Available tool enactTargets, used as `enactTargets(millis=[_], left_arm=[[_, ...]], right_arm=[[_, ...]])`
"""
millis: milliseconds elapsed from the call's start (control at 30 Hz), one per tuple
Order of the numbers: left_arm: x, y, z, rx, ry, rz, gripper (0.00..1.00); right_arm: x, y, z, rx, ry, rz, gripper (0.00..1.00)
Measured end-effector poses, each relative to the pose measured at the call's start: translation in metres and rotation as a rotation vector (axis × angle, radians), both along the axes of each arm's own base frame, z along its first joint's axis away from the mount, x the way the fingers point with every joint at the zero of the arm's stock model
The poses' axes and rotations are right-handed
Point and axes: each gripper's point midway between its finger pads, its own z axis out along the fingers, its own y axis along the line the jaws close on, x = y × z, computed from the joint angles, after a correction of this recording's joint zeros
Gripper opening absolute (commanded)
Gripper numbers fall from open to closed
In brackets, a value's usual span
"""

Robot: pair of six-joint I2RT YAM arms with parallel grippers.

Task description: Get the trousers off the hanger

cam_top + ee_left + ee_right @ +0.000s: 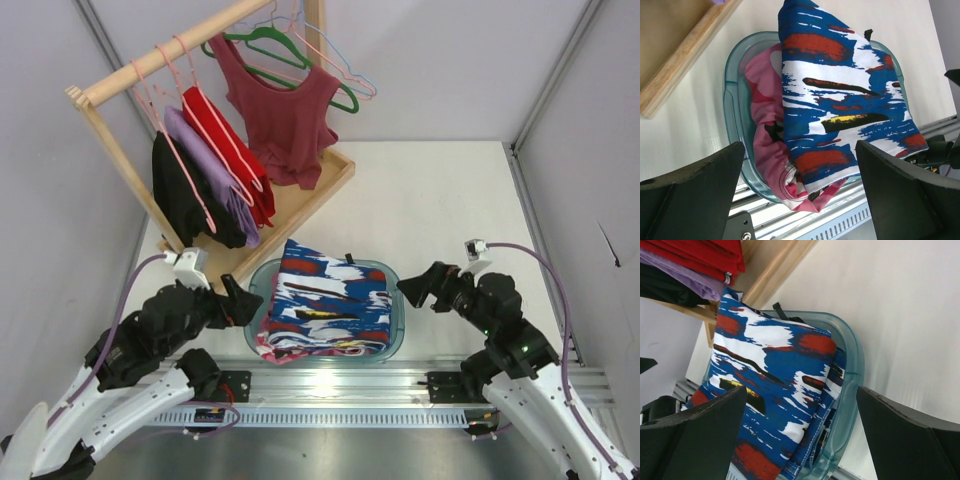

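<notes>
The royal blue trousers point(325, 300) with white and red patches lie folded in the teal basin point(394, 300), on top of a pink camouflage garment point(762, 130). They also show in the left wrist view point(840, 95) and the right wrist view point(770, 375). The thin light-blue hanger point(352, 62) hangs bare on the wooden rack at the back. My left gripper point(240, 300) is open and empty just left of the basin. My right gripper point(415, 288) is open and empty just right of it. Both sets of jaws stand wide apart in the wrist views.
The wooden rack point(180, 55) stands at the back left, holding a dark-red tank top point(285, 120) on a green hanger point(275, 45) and pink hangers with red, purple and black clothes point(215, 170). Its base board point(300, 200) lies behind the basin. A metal rail point(330, 385) runs along the near edge.
</notes>
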Motion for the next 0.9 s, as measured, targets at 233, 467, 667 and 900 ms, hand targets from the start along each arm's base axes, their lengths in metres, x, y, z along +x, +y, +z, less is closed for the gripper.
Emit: enactTargets(millis=[233,467,667,900], left_arm=[[0.002,0.002,0.001,-0.011,-0.002,0.024,0.99],[0.003,0.003,0.001,-0.007,-0.004,0.033,0.99],[0.003,0.005,-0.001,-0.009,-0.006,0.041,1.00],[0.002,0.007,0.001,-0.027,-0.015,0.049,1.00]], right_arm=[[0.004,0.002,-0.008,-0.020,0.025,0.004,0.99],[0.007,0.005,-0.004,-0.021,0.009,0.014,0.99],[0.009,0.006,0.005,-0.025,-0.010,0.021,0.99],[0.010,0.006,0.016,-0.029,-0.036,0.025,0.99]])
